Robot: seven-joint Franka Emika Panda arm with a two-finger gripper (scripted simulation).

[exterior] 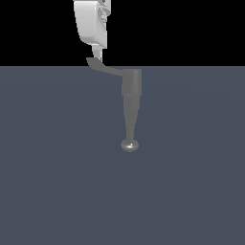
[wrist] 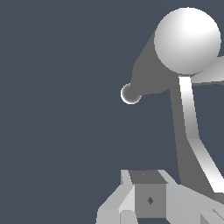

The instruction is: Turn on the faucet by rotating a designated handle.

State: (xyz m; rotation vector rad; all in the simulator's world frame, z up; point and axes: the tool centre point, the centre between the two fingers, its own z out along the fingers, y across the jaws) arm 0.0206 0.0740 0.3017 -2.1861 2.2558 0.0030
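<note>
The grey faucet (exterior: 131,86) stands in the middle of the exterior view, its short cylindrical body upright. Its long column tapers straight down and ends in a shiny rounded knob (exterior: 129,145). The thin flat handle (exterior: 101,66) sticks out from the body toward the exterior view's left. My white gripper (exterior: 97,53) hangs straight above the handle's paddle tip, at or just touching it, fingers together and empty. In the wrist view the handle (wrist: 189,113) runs as a bright strip beside my gripper (wrist: 148,192). The column's knob (wrist: 130,93) lies beyond.
The faucet stands on a plain dark blue-grey floor (exterior: 57,167) that stretches to a black background. A large white rounded cap (wrist: 187,40) tops the faucet body in the wrist view.
</note>
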